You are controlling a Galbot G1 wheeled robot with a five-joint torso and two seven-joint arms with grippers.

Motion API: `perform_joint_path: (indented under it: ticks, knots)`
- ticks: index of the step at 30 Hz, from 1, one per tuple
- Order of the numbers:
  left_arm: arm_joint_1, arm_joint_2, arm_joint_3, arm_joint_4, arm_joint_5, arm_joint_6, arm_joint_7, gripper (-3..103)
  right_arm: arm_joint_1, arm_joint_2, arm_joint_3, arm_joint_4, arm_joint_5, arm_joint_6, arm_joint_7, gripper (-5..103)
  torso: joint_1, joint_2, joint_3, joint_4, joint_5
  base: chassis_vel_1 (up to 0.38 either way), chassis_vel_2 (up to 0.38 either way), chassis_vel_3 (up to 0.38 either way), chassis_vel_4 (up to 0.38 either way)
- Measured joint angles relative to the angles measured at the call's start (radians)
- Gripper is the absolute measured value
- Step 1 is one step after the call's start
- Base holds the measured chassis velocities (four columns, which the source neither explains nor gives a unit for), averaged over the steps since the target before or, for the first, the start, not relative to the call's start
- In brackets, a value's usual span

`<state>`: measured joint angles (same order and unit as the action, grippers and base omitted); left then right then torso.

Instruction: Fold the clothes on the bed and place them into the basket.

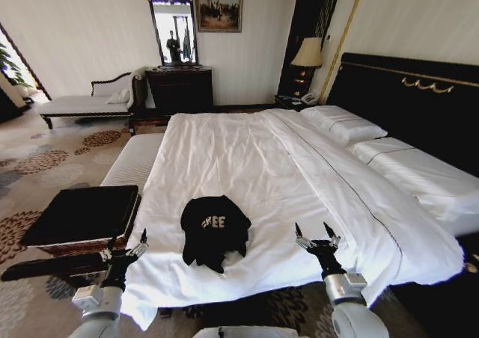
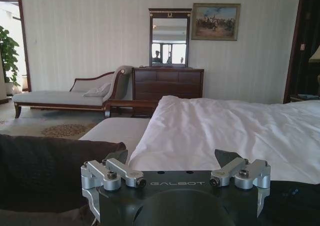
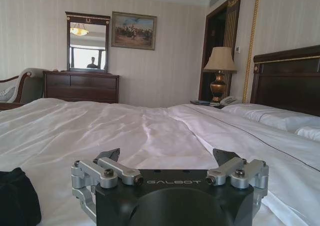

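Observation:
The clothes, one black T-shirt [image 1: 215,229] with white lettering, lie crumpled on the bed [image 1: 247,166] near its foot edge. In the right wrist view the T-shirt [image 3: 17,198] shows as a dark heap beside the white duvet [image 3: 150,131]. My left gripper [image 1: 127,242] hovers open at the bed's left foot corner, left of the shirt and apart from it. My right gripper [image 1: 312,228] stands open over the duvet to the shirt's right, holding nothing. The basket [image 1: 82,214], brown wicker with a flat black top, stands on a bench left of the bed, close to the left gripper [image 2: 175,158].
A long white bench [image 1: 135,158] runs along the bed's left side under the basket. Farther back stand a chaise longue [image 1: 82,102], a dark dresser [image 1: 179,87] with a mirror, and a lamp [image 1: 307,54]. Pillows [image 1: 340,123] and the black headboard [image 1: 419,99] lie to the right.

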<state>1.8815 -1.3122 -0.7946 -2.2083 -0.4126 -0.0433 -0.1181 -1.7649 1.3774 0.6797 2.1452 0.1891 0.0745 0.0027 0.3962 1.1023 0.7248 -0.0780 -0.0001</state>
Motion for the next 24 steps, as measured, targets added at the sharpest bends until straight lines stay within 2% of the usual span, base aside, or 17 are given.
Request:
perform_joint_path:
  ticks: [2,4,5,6,8,9,10,11,14,16,17,18,20,22,24]
  knots:
    - [0.001,-0.001,0.000,0.002,0.000,-0.001,0.000,99,0.004,-0.003,-0.005,0.005,0.032,-0.005,0.008,100,0.000,0.000,0.000,0.0001,0.0000,-0.153,0.151,0.147,-0.149]
    - [0.001,-0.002,0.003,0.006,0.000,-0.001,0.000,99,0.007,-0.016,-0.014,0.019,0.107,-0.036,0.019,100,0.001,0.000,0.000,0.0002,0.0002,-0.102,0.131,0.118,-0.110]
    - [0.001,-0.002,0.003,0.006,0.000,-0.001,0.000,99,0.007,-0.016,-0.014,0.019,0.107,-0.036,0.019,100,0.001,0.000,0.000,0.0002,0.0002,-0.089,0.127,0.118,-0.110]
    - [0.001,-0.003,0.004,0.007,0.000,-0.001,0.000,99,0.009,-0.023,-0.018,0.026,0.156,-0.060,0.025,100,0.001,0.000,0.000,0.0003,0.0003,-0.089,0.127,0.079,-0.113]
    - [0.002,-0.003,0.011,0.010,0.002,0.000,0.000,99,0.031,-0.056,-0.028,0.053,0.333,-0.158,0.052,100,0.001,0.000,0.000,0.0001,0.0001,-0.070,0.041,0.054,-0.032]
    - [0.002,-0.003,0.011,0.010,0.002,0.000,0.000,99,0.031,-0.056,-0.028,0.053,0.333,-0.158,0.052,100,0.001,0.000,0.000,0.0001,0.0001,-0.070,0.024,0.028,-0.032]
    - [0.003,-0.004,0.014,0.011,0.003,0.000,0.000,99,0.042,-0.067,-0.028,0.060,0.389,-0.189,0.061,100,0.001,0.000,0.000,-0.0001,0.0001,0.000,0.000,0.000,0.000]
    - [0.007,-0.004,0.020,0.012,0.006,0.003,0.000,99,0.084,-0.102,-0.028,0.075,0.567,-0.278,0.097,100,0.000,0.000,0.000,-0.0001,0.0001,0.000,0.000,0.000,0.000]
    - [0.014,-0.003,0.035,0.018,0.014,0.010,0.001,99,0.210,-0.186,-0.027,0.063,0.897,-0.457,0.177,100,-0.001,0.000,0.000,0.0003,0.0003,0.000,0.000,0.000,0.000]
    - [0.014,-0.003,0.036,0.020,0.016,0.011,0.000,99,0.223,-0.196,-0.028,0.057,0.926,-0.471,0.182,100,-0.001,0.000,0.000,0.0003,0.0001,0.000,0.000,0.000,0.000]
    - [0.016,-0.002,0.041,0.027,0.028,0.012,0.000,99,0.303,-0.253,-0.045,-0.001,1.062,-0.538,0.212,100,-0.001,0.000,0.000,0.0006,-0.0001,0.000,0.000,0.000,0.000]
    - [0.016,0.000,0.044,0.031,0.037,0.014,0.000,99,0.349,-0.279,-0.060,-0.047,1.130,-0.574,0.233,100,-0.001,0.000,0.000,0.0006,0.0001,0.000,0.000,0.000,0.000]
    - [0.015,0.000,0.045,0.033,0.040,0.015,0.000,99,0.374,-0.292,-0.070,-0.078,1.165,-0.593,0.245,100,-0.001,0.000,0.000,0.0009,0.0001,0.000,0.000,0.000,0.000]
    - [0.008,0.002,0.050,0.042,0.054,0.027,-0.004,99,0.464,-0.324,-0.120,-0.212,1.238,-0.643,0.261,100,0.000,0.000,0.000,-0.0001,0.0004,0.000,0.000,0.000,0.000]
    - [0.000,0.002,0.056,0.047,0.061,0.037,-0.012,99,0.527,-0.324,-0.160,-0.295,1.258,-0.672,0.261,100,0.000,0.000,0.000,-0.0002,0.0005,0.000,0.000,0.000,0.000]
